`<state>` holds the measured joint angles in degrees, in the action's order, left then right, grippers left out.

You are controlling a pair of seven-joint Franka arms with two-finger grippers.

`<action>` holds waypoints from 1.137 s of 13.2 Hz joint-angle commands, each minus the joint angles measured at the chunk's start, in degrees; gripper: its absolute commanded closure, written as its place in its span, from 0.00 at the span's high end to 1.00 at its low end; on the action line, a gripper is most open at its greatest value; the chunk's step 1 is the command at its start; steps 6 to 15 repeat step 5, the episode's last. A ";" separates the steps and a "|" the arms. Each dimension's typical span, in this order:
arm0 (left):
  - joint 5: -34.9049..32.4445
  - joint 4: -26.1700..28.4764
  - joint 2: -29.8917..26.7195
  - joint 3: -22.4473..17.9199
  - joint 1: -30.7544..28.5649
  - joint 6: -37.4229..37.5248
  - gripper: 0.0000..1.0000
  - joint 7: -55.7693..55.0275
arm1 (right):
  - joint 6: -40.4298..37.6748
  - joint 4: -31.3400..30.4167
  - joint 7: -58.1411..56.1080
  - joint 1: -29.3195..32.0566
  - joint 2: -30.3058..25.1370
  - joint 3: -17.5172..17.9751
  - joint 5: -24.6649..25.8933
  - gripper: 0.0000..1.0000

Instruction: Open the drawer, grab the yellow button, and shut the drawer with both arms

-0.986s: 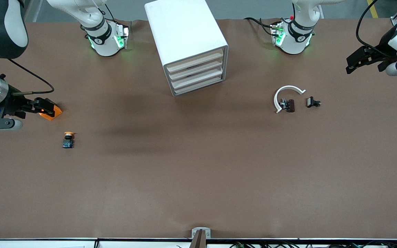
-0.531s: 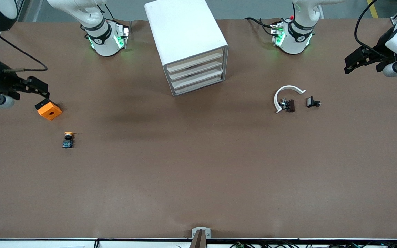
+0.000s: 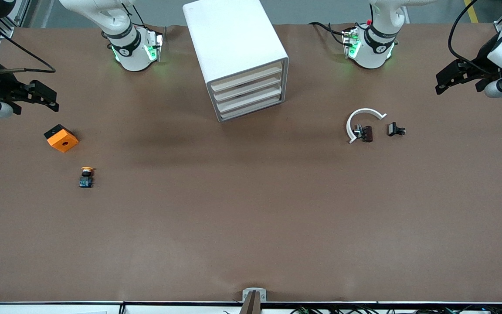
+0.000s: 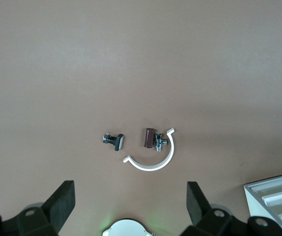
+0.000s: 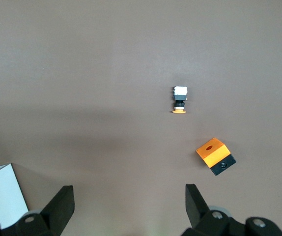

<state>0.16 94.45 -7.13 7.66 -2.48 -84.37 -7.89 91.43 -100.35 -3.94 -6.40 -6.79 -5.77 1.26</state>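
Both grippers up and empty, drawer (image 3: 247, 78) shut, button (image 3: 86, 177) on the table.

Right gripper (image 3: 42, 96) spread above the matte brown table (image 3: 251, 218) near the orange block (image 3: 61, 138); left gripper (image 3: 449, 78) spread too. Only the left wrist view separates the curved white clip (image 4: 153, 160) from its metal fitting.

A brown table (image 3: 251, 226) fills nearly the whole scene, evenly lit with soft shadows. A grey floor (image 3: 320, 11) strip shows above its upper edge.

A robotics lab: brown-covered bench (image 3: 251, 226), two bolted-down arm bases, aluminium framing, trailing cables.
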 commanded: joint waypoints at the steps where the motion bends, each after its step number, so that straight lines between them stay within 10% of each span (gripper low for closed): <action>1: 0.54 -1.63 1.24 0.08 0.02 0.09 1.00 1.38 | 0.94 -1.43 -0.71 0.07 -1.30 0.58 0.23 1.00; 15: -0.16 -1.81 1.59 0.08 0.37 0.00 1.00 1.30 | 0.94 -1.17 -0.36 0.07 -1.04 0.59 0.15 1.00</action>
